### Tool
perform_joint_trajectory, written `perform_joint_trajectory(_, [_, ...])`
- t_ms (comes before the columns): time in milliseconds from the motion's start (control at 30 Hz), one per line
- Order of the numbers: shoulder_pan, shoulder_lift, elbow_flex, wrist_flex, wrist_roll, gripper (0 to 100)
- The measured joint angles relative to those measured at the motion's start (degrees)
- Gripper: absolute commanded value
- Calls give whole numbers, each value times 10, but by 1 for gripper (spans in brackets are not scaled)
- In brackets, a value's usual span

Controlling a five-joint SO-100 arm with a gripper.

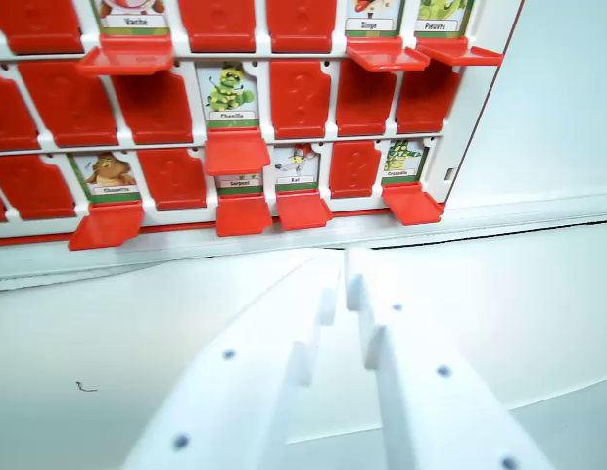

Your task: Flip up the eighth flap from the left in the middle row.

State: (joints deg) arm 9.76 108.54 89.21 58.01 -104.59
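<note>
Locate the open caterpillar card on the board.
The caterpillar card sits in the middle row of the board, left of centre in the wrist view, between closed red flaps, directly above the snake card.

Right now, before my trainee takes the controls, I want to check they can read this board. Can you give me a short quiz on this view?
1. True or false: the jaws are gripping a red flap.
2. One uncovered card shows in the middle row. Its label reads: A) Chenille B) Singe C) Crocodile
3. Fill in: in the bottom row, as far as this view reaches, ____ cards are uncovered.

Key: 1. False; the jaws hang over the white table, clear of the board. 2. A. 3. Four.
</note>
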Motion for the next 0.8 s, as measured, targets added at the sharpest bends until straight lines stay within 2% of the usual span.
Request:
perform_joint_trajectory(200, [-64,52,-3,59,16,0])
perform_joint_trajectory(267, [-82,56,-11,74,33,0])
perform_joint_trajectory(400, [-107,70,-18,81,92,0])
perform_joint_trajectory(533, [-116,86,-18,83,119,0])
perform_joint_trajectory(800, [-120,107,-18,106,120,0])
